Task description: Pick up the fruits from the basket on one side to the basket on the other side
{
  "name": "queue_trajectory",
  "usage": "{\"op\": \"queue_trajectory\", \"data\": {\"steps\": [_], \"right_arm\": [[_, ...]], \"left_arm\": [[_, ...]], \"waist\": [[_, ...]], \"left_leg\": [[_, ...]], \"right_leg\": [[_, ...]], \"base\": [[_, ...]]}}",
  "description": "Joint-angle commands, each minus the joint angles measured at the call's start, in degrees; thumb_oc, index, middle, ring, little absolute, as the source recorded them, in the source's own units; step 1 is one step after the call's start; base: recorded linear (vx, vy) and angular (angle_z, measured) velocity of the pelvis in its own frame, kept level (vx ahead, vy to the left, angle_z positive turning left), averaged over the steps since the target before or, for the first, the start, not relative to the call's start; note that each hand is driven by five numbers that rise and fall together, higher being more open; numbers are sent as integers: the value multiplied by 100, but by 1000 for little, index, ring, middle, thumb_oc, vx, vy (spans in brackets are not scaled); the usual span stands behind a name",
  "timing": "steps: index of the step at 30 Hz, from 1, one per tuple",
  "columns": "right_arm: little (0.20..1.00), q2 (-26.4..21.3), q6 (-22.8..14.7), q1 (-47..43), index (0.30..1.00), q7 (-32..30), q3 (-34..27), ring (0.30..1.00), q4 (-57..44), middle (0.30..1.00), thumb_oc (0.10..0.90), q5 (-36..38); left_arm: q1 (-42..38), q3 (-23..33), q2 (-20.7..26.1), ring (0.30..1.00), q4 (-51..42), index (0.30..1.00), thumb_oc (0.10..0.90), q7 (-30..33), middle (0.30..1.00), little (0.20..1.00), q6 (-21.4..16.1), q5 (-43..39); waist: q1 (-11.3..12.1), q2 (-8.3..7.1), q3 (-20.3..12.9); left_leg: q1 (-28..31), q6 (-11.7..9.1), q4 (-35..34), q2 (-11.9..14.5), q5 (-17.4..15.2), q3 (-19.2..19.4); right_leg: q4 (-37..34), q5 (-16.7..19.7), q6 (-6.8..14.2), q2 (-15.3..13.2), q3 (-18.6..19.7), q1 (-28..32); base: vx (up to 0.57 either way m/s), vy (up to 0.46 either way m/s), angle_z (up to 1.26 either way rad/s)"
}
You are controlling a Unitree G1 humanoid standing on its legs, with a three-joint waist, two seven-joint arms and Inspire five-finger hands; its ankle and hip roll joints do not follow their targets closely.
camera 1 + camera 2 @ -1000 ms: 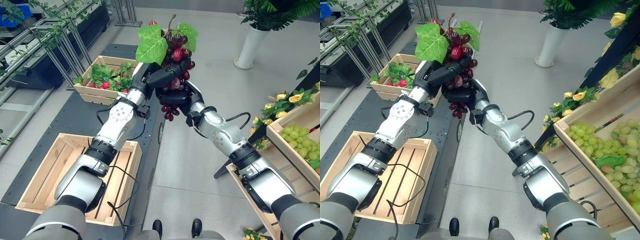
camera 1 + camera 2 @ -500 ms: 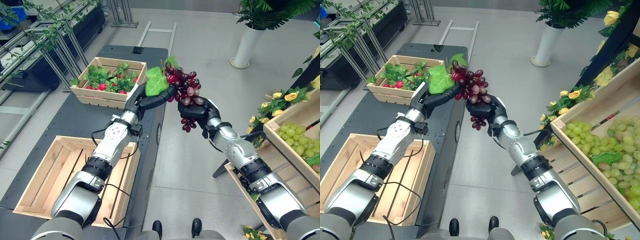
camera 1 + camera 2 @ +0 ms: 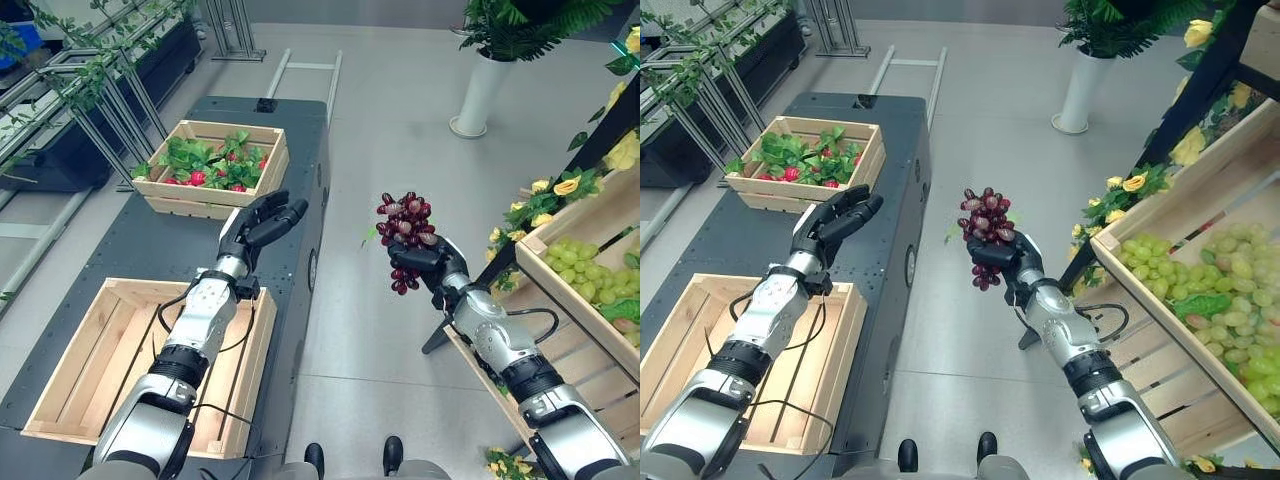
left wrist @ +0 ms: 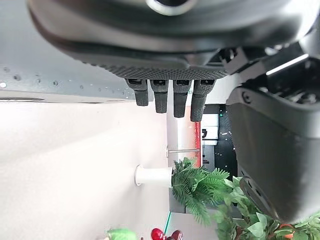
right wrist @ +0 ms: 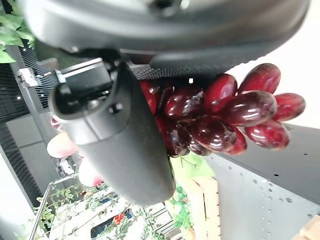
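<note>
**Red grapes held aloft in the right hand**

In the left eye view, a bunch of red grapes [image 3: 404, 228] is gripped by the right hand [image 3: 437, 268], whose fingers are curled round its lower half. The bunch is held over the floor, with berries standing above the hand and a short tail hanging below it. The crate of green grapes [image 3: 588, 262] lies just beyond this hand, on its outer side. The left hand [image 3: 258, 222] is seen with fingers straight and spread, holding nothing, well apart from the bunch; an empty wooden crate [image 3: 83, 361] lies beneath its forearm, and a crate of leafy red fruit [image 3: 212, 166] is past its fingertips.

In the right eye view, the same grip is shown, with the bunch resting in the palm.

In the left wrist view, the fingers [image 4: 169, 97] are extended, with nothing between them and the thumb.

In the right wrist view, glossy berries [image 5: 220, 115] are pressed against the palm under the thumb [image 5: 125, 142].

The bunch is judged light but loose and smooth-skinned. A hold round its thick middle, or at the stem, is judged safest, since single berries could be squeezed off or slip.
</note>
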Motion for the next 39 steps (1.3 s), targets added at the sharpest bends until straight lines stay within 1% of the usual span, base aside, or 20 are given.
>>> {"op": "queue_trajectory", "data": {"steps": [1, 2, 5, 9, 10, 12, 14, 15, 17, 19, 20, 22, 24, 27, 32, 34, 36, 37, 38, 39], "right_arm": [[300, -35, -1223, -287, 300, 485, -362, 300, -139, 300, 400, -441], [300, -50, -1244, -191, 300, 578, -360, 300, -131, 300, 400, -511], [300, -44, -1461, 119, 300, 778, -356, 300, -116, 300, 400, -741], [300, 19, -1502, 380, 300, 802, -342, 300, -174, 300, 400, -887], [300, 97, -1570, 636, 300, 844, -353, 300, -213, 300, 400, -993], [300, 142, -1648, 869, 300, 857, -353, 300, -247, 300, 400, -1119], [300, 228, -1783, 1291, 300, 788, -304, 300, -285, 300, 400, -1456], [300, 246, -1737, 1361, 300, 751, -298, 300, -285, 300, 400, -1463], [300, 301, -1774, 1482, 300, 701, -269, 300, -258, 300, 400, -1460], [300, 380, -1824, 1586, 300, 618, -234, 300, -180, 300, 400, -1482], [300, 426, -1908, 1635, 300, 502, -163, 300, -109, 300, 400, -1472], [300, 455, -1970, 1700, 300, 378, -136, 300, -88, 300, 400, -1487], [300, 509, -2063, 1828, 300, 252, -142, 300, -43, 300, 400, -1532], [300, 570, -2108, 2032, 300, 133, -207, 300, 5, 300, 400, -1538], [300, 546, -2191, 2116, 300, 55, -248, 300, 97, 300, 400, -1580], [300, 523, -2215, 2121, 300, -65, -261, 300, 103, 300, 400, -1540], [300, 528, -2224, 2113, 300, -162, -262, 300, 85, 300, 400, -1565], [300, 490, -2276, 2048, 300, -237, -275, 300, 84, 300, 400, -1560], [300, 486, -2282, 2039, 300, -242, -277, 300, 85, 300, 400, -1559], [300, 435, -2343, 1942, 300, -303, -291, 300, 104, 300, 400, -1542]], "left_arm": [[-186, 272, 65, 900, 425, 900, 800, -2, 900, 900, -793, 23], [-113, 323, 50, 900, 416, 900, 800, 39, 900, 900, -842, -9], [190, 459, -134, 900, 438, 900, 800, 581, 900, 900, -983, 139], [454, 471, -361, 900, 452, 900, 800, 736, 900, 900, -1031, 176], [702, 425, -590, 900, 427, 900, 800, 876, 900, 900, -1124, 444], [921, 397, -727, 900, 427, 900, 800, 965, 900, 900, -1154, 574], [1321, 343, -973, 900, 502, 900, 800, 1045, 900, 900, -1171, 863], [1394, 309, -1033, 900, 528, 900, 800, 1020, 900, 900, -1097, 836], [1527, 271, -1130, 900, 585, 900, 800, 1008, 900, 900, -1167, 927], [1631, 199, -1202, 900, 686, 900, 800, 1188, 900, 900, -1229, 1218], [1631, 99, -1225, 900, 790, 900, 800, 1346, 900, 900, -1341, 1538], [1697, 45, -1255, 900, 800, 900, 800, 1373, 900, 900, -1340, 1459], [1823, 22, -1377, 900, 809, 900, 800, 1370, 900, 900, -1460, 1441], [2035, -85, -1491, 900, 801, 900, 800, 1460, 900, 900, -1525, 1769], [2000, -289, -1522, 900, 991, 900, 800, 1569, 900, 900, -1417, 1850], [1854, -331, -1489, 900, 1107, 900, 800, 1579, 900, 900, -1314, 1841], [1756, -377, -1485, 900, 1088, 900, 800, 1558, 900, 900, -1327, 1784], [1610, -442, -1481, 900, 1015, 900, 800, 1558, 900, 900, -1325, 1694], [1592, -449, -1482, 900, 1009, 900, 800, 1561, 900, 900, -1323, 1686], [1434, -523, -1493, 900, 960, 900, 800, 1596, 900, 900, -1314, 1611]], "waist": [[-52, -2, -973], [-60, -2, -969], [-93, -19, -917], [-112, -40, -847], [-125, -50, -785], [-135, -62, -741], [-157, -85, -645], [-164, -87, -617], [-170, -99, -570], [-179, -113, -493], [-196, -130, -401], [-208, -142, -319], [-234, -151, -230], [-276, -159, -126], [-400, -187, 73], [-482, -216, 172], [-513, -233, 242], [-535, -256, 379], [-536, -257, 393], [-554, -273, 543]], "left_leg": [[-143, 47, 9, -312, -531, 21], [-142, 47, 9, -309, -532, 32], [-133, 51, 9, -304, -537, 71], [-138, 68, 9, -310, -541, 93], [-156, 88, 9, -313, -548, 100], [-160, 99, 9, -315, -554, 110], [-175, 116, 9, -304, -555, 155], [-183, 121, 9, -303, -552, 163], [-195, 129, 9, -296, -551, 191], [-230, 136, 9, -289, -546, 240], [-270, 145, 9, -283, -537, 292], [-301, 151, 9, -278, -527, 320], [-326, 157, 9, -276, -528, 362], [-349, 166, 9, -272, -531, 403], [-473, 169, 9, -251, -501, 477], [-510, 180, 9, -247, -485, 545], [-548, 189, 23, -239, -461, 605], [-712, 195, 241, -216, -497, 669], [-735, 196, 270, -213, -504, 674], [-887, 199, 502, -194, -549, 709]], "right_leg": [[9, -319, -148, 215, -27, 79], [9, -317, -145, 216, -20, 76], [9, -306, -135, 222, 15, 61], [9, -303, -132, 229, 46, 43], [9, -298, -125, 234, 74, 14], [9, -285, -117, 241, 99, -4], [9, -261, -103, 250, 146, -51], [9, -252, -101, 256, 166, -68], [9, -237, -97, 262, 199, -98], [9, -208, -92, 270, 234, -162], [9, -172, -87, 277, 265, -228], [9, -142, -87, 288, 305, -276], [9, -112, -86, 300, 365, -326], [9, -74, -78, 322, 448, -377], [9, 1, -68, 350, 568, -534], [24, 13, -71, 355, 631, -593], [140, -15, -71, 349, 650, -695], [349, -54, -79, 329, 631, -866], [376, -59, -80, 327, 628, -887], [569, -98, -92, 310, 600, -1023]], "base": [[7, 19, -3], [15, 18, -5], [13, 11, -10], [2, 1, -3], [-18, -7, -4], [-10, -10, -4], [5, -25, -7], [12, -26, -9], [4, -19, -18], [-20, -24, -23], [-37, -20, -24], [-25, -15, -24], [0, -3, -16], [9, -2, -14], [-39, -5, -13], [-35, -7, -13], [-89, -6, -8], [-116, -5, -10], [-183, -4, -19], [-134, 0, -17]]}}
